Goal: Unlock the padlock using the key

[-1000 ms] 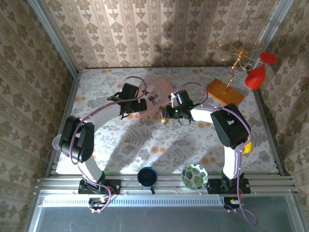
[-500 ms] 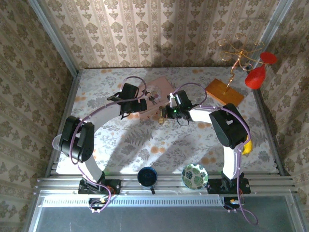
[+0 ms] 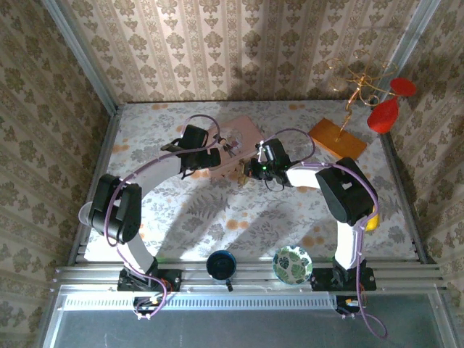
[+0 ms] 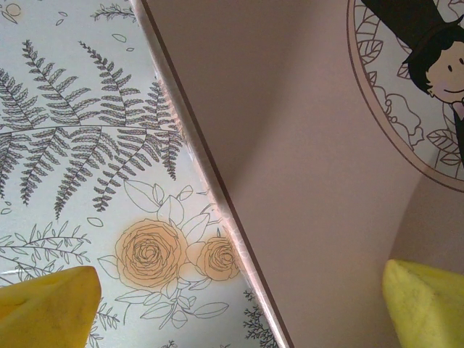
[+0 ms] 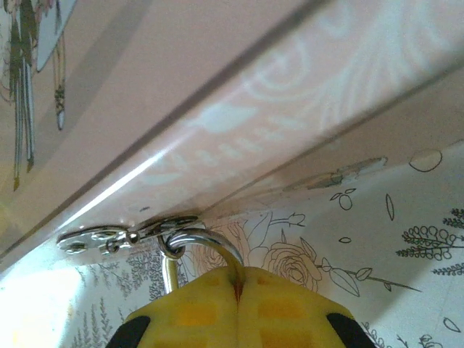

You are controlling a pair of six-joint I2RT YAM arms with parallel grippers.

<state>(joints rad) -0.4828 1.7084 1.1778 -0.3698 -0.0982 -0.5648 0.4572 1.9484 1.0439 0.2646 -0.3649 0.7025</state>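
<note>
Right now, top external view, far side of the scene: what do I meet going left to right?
pink box → orange wooden block → red glasses

I have the box mid-frame, the padlock at its lower edge, a cup left of a bowl along the bottom, and a wire stand upper right.

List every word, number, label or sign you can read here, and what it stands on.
No text can be read anywhere.
The pink box bears only a round cartoon drawing, without lettering; the tablecloth shows only ferns and roses.
</note>
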